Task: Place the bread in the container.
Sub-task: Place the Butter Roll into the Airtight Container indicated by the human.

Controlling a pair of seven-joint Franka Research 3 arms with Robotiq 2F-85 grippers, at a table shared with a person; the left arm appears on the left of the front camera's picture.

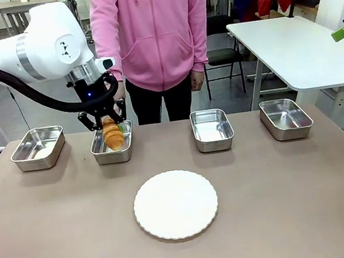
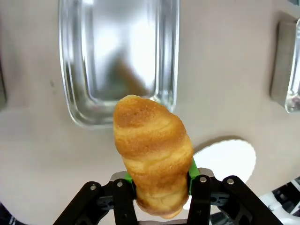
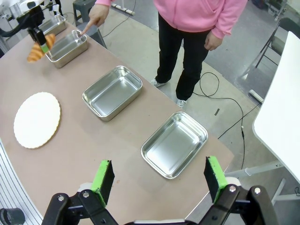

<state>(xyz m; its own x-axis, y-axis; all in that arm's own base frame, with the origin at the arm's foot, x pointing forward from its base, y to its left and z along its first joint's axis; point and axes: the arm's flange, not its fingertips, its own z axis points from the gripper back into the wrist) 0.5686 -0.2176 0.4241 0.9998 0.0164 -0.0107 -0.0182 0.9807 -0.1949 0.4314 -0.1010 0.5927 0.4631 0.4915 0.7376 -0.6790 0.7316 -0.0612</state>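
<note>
My left gripper (image 1: 108, 120) is shut on the bread (image 1: 113, 134), a golden-brown croissant hanging end-down. It hovers just above the second container from the left (image 1: 112, 157), a shallow steel pan. In the left wrist view the bread (image 2: 152, 157) sits between the green pads of the left gripper (image 2: 159, 185), with the container (image 2: 68, 70) below and ahead of it. The right wrist view shows the person's finger (image 3: 89, 27) pointing at this container (image 3: 70, 47). My right gripper (image 3: 159, 180) stands open and holds nothing, high above the table's right end.
Three more steel pans stand in the far row: one at far left (image 1: 38, 148), two to the right (image 1: 212, 130) (image 1: 286, 118). A round white plate (image 1: 175, 204) lies mid-table. The person in a pink hoodie (image 1: 151, 29) stands at the far edge.
</note>
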